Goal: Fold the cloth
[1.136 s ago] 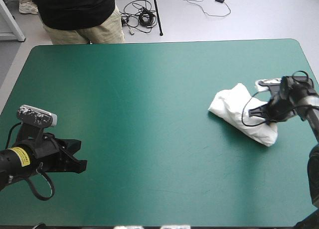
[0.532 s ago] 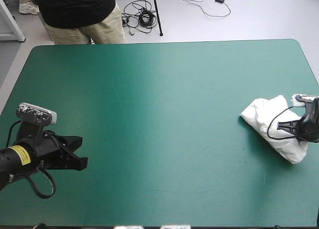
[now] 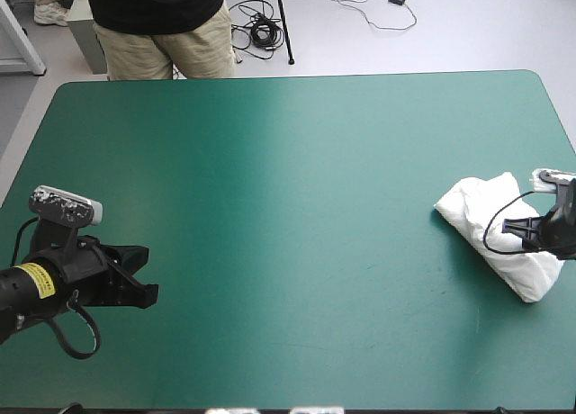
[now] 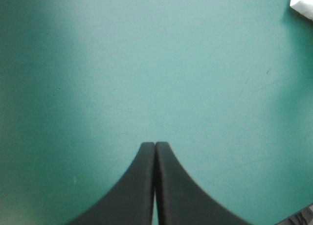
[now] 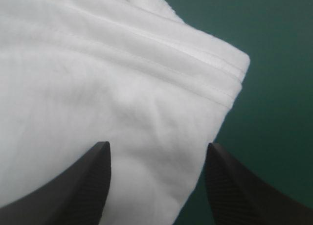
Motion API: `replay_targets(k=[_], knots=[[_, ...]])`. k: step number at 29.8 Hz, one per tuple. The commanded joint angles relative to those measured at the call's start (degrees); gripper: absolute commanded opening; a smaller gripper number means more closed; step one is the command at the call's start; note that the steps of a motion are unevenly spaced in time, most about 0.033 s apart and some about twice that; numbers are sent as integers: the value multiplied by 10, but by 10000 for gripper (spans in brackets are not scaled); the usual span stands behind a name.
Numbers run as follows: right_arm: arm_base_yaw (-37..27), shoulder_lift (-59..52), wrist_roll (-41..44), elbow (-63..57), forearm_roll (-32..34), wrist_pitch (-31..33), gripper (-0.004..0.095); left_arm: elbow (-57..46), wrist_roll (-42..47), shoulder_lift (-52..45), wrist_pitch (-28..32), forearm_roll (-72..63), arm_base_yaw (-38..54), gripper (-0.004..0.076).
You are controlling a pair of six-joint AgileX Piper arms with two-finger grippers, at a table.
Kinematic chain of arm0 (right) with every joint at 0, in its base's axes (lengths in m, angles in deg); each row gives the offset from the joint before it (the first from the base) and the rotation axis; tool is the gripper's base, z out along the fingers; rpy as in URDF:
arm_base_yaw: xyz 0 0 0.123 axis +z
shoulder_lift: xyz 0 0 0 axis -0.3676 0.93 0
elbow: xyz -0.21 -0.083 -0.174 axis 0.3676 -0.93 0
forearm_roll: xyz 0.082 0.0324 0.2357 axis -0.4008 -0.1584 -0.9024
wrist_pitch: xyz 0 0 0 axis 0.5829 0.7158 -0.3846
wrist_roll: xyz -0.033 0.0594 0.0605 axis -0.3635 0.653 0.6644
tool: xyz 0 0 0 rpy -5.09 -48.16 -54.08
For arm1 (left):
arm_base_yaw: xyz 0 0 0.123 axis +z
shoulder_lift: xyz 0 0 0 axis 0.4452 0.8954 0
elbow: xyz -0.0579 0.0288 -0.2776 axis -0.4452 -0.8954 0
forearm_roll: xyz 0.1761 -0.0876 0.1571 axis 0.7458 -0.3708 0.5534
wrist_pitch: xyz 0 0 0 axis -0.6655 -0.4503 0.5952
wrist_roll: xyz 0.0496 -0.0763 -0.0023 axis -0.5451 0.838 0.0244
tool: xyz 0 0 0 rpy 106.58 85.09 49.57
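High view puts the T-shirt (image 3: pixel 486 225), a folded bundle, near the table's (image 3: pixel 270 162) right edge, its long axis slanting toward the near right corner. My right gripper (image 5: pixel 157 146) hangs just over it, fingers apart. My left gripper (image 4: pixel 155 145), pressed together, sits by the left edge, so I judge the right arm nearer.

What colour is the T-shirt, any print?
The T-shirt is plain white, with no print visible. It shows best in the right wrist view.
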Motion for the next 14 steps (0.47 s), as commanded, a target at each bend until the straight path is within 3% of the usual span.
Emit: replay_targets(k=[1, 10, 14], knots=[[-6, -62, 4, 15, -1, 17, 449, 13, 0, 2, 36, -7, -2, -9], [43, -236, -16, 15, -152, 39, 363, 13, -1, 2, 36, -5, -2, -9], [114, -302, -26, 15, -156, 65, 260, 13, -29, 2, 36, -5, -2, -9]])
